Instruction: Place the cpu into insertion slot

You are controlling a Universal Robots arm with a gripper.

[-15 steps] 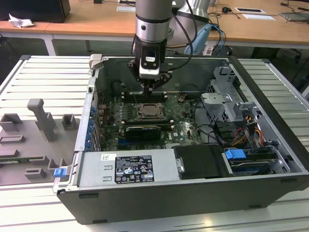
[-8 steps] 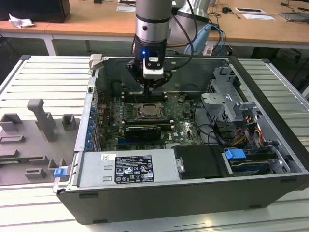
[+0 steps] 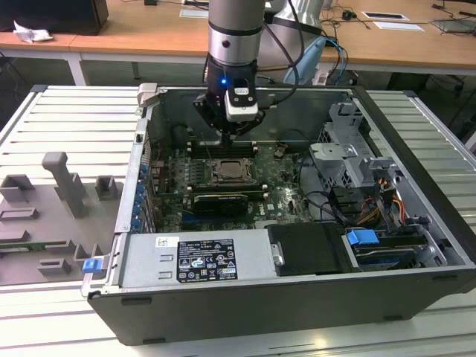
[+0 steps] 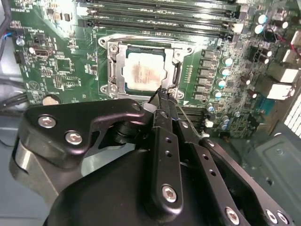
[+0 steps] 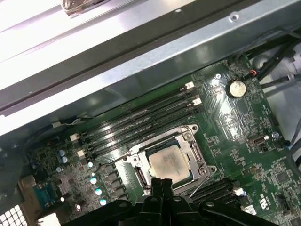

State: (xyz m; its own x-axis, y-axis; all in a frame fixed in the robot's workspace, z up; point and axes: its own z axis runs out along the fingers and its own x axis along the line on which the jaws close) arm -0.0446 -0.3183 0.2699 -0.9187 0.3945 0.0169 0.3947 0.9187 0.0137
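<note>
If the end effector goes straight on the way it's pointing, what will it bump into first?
Most likely the metal frame of the socket, at the edge beside the silver chip sitting inside it. The end effector points there, though how high above it hangs is unclear.

Silver-grey cpu (image 4: 142,70) flat within insertion slot (image 4: 112,70)

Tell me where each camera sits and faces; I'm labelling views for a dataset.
Exterior view: off the arm, looking down into the open computer case; shows the arm and claw.
First wrist view: on the wrist, facing the motherboard; claw tips show.
Second wrist view: on the wrist, facing the motherboard over the claw's linkage.
Shared: both wrist views show the cpu in the insertion slot.
</note>
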